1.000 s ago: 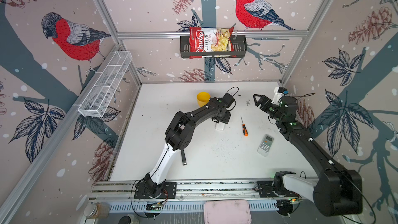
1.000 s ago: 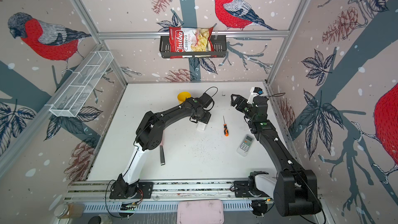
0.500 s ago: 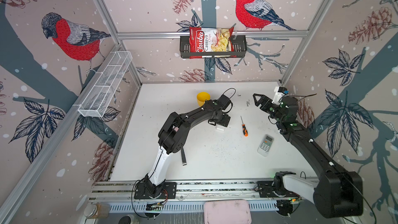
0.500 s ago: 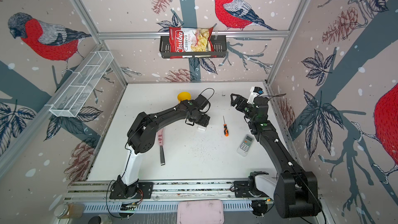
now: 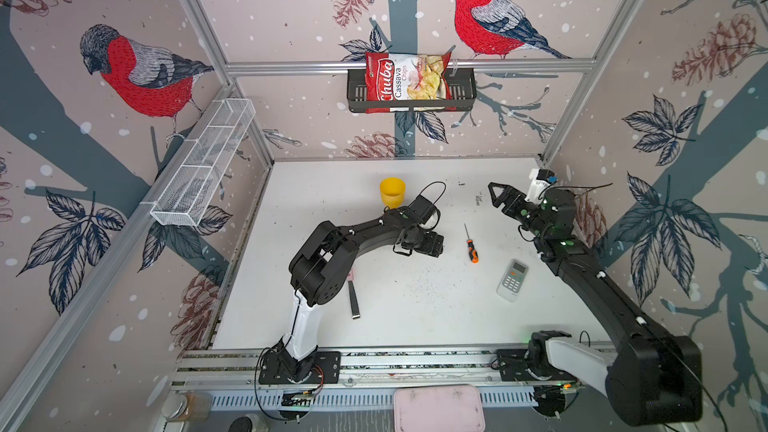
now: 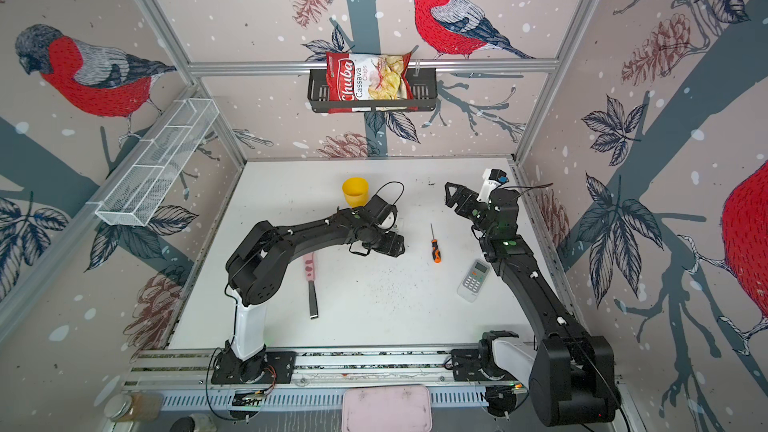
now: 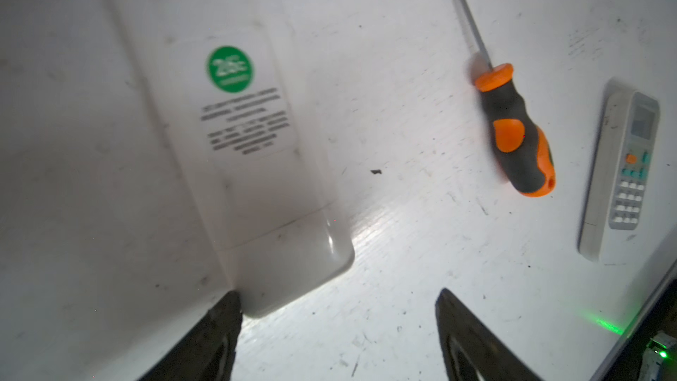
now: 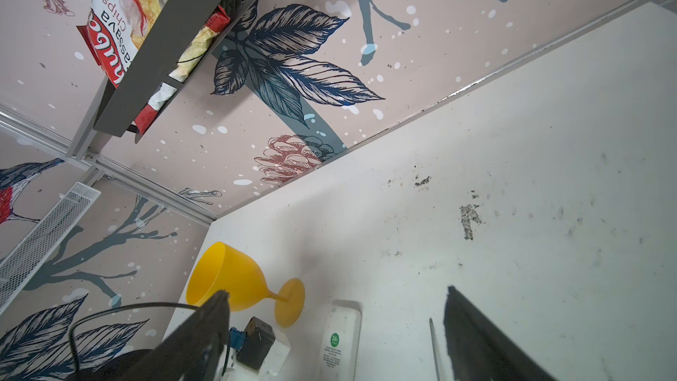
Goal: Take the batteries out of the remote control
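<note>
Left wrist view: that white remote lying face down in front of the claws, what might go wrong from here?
The face-down remote shows a closed back, so prying it open could slip. One finger of the open left gripper sits by its corner and may shove it sideways rather than grip it. The screwdriver lies close by and could get knocked.
</note>
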### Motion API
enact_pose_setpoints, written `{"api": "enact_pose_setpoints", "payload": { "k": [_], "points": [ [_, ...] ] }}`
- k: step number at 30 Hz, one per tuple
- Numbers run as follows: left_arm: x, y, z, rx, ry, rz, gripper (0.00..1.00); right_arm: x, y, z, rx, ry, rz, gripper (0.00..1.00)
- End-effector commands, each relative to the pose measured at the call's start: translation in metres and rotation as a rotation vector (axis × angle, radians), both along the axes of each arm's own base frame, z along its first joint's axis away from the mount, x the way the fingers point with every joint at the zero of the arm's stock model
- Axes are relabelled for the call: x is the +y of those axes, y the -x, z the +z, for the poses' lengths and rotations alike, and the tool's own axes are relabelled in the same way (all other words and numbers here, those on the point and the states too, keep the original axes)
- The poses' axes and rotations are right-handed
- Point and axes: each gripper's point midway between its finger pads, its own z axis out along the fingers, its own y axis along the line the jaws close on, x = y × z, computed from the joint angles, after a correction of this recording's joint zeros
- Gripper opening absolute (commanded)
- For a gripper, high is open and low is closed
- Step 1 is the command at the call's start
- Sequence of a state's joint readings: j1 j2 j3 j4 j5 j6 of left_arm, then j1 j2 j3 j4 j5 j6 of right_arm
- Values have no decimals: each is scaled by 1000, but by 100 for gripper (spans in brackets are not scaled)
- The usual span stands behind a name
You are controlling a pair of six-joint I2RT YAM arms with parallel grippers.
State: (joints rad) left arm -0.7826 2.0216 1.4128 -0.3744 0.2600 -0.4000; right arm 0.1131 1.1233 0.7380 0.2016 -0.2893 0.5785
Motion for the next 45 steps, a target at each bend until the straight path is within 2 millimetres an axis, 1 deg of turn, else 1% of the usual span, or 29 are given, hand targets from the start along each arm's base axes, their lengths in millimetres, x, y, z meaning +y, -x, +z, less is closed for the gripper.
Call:
{"api": "enact_pose_setpoints", "payload": {
  "k": [1, 4, 8, 10, 13, 16, 19, 22, 28, 30, 32, 35, 37, 40, 45],
  "points": [
    [-25, 0, 13, -7, 119, -12, 82, 0, -2, 3, -15, 8, 1, 91],
    [-34, 0, 11, -3, 144, -11, 82, 0, -3, 4, -18, 10, 2, 91],
    [-45, -7, 15, -21, 173, 1, 82, -1, -4, 4, -21, 19, -1, 91],
    [-48, -11, 18, -31, 171, 2, 82, -1, -4, 4, -21, 22, -4, 91],
    [-46, -16, 29, -72, 154, -4, 82, -3, -5, 3, -20, 33, -6, 91],
    [-38, -21, 44, -140, 101, -34, 83, -5, -5, 3, -27, 36, -9, 91],
    [-31, -24, 60, -212, 37, -105, 84, -5, -6, 3, -36, 33, 3, 91],
    [-24, -25, 67, -262, -34, -198, 85, -1, -5, 6, -55, 31, 26, 91],
    [-23, -11, 78, -356, -70, -470, 85, 0, -1, 18, -115, 27, 49, 92],
    [-18, -7, 77, -366, -106, -547, 86, 0, 0, 21, -127, 21, 55, 92],
    [-11, -5, 71, -381, -162, -620, 87, 0, 1, 23, -135, 17, 60, 93],
    [0, -8, 61, -395, -228, -691, 88, -1, 2, 23, -139, 14, 64, 93],
    [5, -11, 52, -388, -224, -725, 87, 0, 2, 23, -144, 10, 70, 93],
    [14, -17, 37, -357, -212, -745, 86, -1, 3, 21, -144, 6, 76, 93],
    [29, -32, 27, -362, -227, -727, 85, -2, 2, 21, -150, 5, 84, 94]
  ]
}}
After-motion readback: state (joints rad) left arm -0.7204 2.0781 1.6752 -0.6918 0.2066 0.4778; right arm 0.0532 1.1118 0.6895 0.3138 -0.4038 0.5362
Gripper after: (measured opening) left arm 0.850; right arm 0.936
